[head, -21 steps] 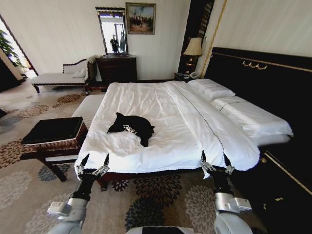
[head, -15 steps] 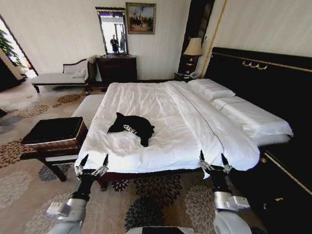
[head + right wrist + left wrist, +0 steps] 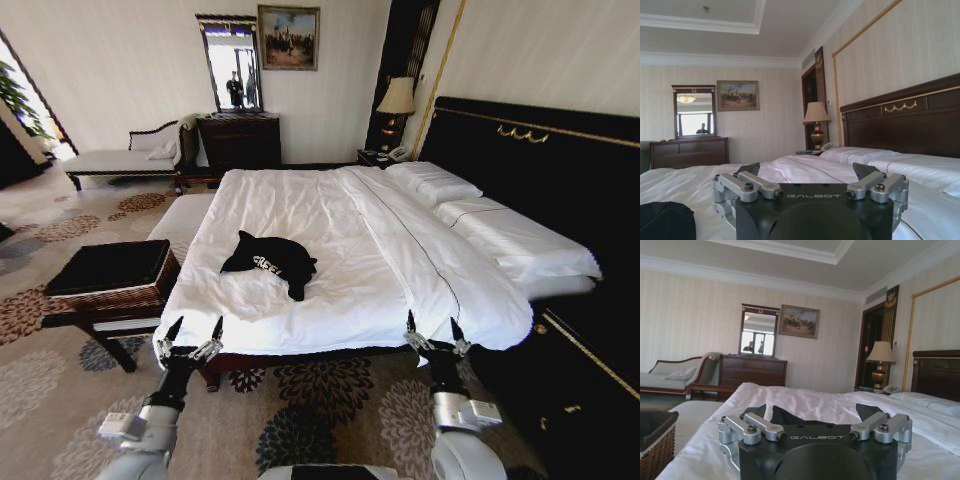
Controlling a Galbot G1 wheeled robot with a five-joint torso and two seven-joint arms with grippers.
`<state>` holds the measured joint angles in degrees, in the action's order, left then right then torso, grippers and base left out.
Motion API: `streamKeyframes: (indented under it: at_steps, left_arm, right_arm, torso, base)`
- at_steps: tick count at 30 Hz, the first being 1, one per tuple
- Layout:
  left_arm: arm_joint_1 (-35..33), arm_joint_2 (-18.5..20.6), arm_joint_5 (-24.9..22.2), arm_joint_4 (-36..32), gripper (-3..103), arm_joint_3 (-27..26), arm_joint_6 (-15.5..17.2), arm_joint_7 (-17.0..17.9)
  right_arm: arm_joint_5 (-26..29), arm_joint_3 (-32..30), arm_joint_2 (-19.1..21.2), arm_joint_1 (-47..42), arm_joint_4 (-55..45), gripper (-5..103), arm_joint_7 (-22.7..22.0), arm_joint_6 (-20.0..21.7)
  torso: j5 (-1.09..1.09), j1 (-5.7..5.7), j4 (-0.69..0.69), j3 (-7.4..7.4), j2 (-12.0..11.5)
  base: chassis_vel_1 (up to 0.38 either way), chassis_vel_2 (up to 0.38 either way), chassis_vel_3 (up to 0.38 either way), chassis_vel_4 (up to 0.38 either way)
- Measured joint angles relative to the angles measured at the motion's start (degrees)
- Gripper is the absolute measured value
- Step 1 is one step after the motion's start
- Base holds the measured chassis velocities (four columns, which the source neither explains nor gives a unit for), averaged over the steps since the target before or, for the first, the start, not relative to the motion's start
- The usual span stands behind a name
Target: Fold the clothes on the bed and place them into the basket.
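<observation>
Head view looks down on a very large bed with a white duvet, white pillows and a tall black headboard trimmed in gold. On the duvet, toward the near left part of the bed, lies a crumpled black short-sleeved T-shirt with white lettering partly visible on it. It is unfolded, bunched into a mound, and neither gripper touches it.

To the left of the bed stands a rectangular brown woven wicker basket with a black lining; it rests on a dark wooden bench just beside the bed's near left corner. A pale upholstered bench runs along the bed's left side, beyond the basket.

Both arms are raised in front of the near edge of the bed. The left gripper hovers at the near left corner of the duvet, its two dark fingers spread wide and holding nothing. The right gripper hovers at the near edge further right, well apart from the T-shirt, its fingers likewise spread wide and empty.

From the left wrist view, the open left gripper points across the duvet. From the right wrist view, the right gripper points across the duvet toward the far wall, with the pillows and headboard off to the right.
</observation>
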<state>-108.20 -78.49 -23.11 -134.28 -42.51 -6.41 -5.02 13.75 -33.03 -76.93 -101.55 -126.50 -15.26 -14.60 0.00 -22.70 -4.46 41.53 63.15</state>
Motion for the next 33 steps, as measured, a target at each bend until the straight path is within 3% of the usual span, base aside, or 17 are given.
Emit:
streamKeyframes:
  at_steps: [33]
  left_arm:
    - [-0.4,0.1,0.1,1.1,100,0.0,-1.7,-0.4]
  right_arm:
    - [0.0,0.1,-1.4,1.0,1.4,100,-0.4,0.0]
  torso:
    - [0.0,0.0,0.0,0.0,0.0]
  base:
    - [0.003,0.019,-0.003,-0.018]
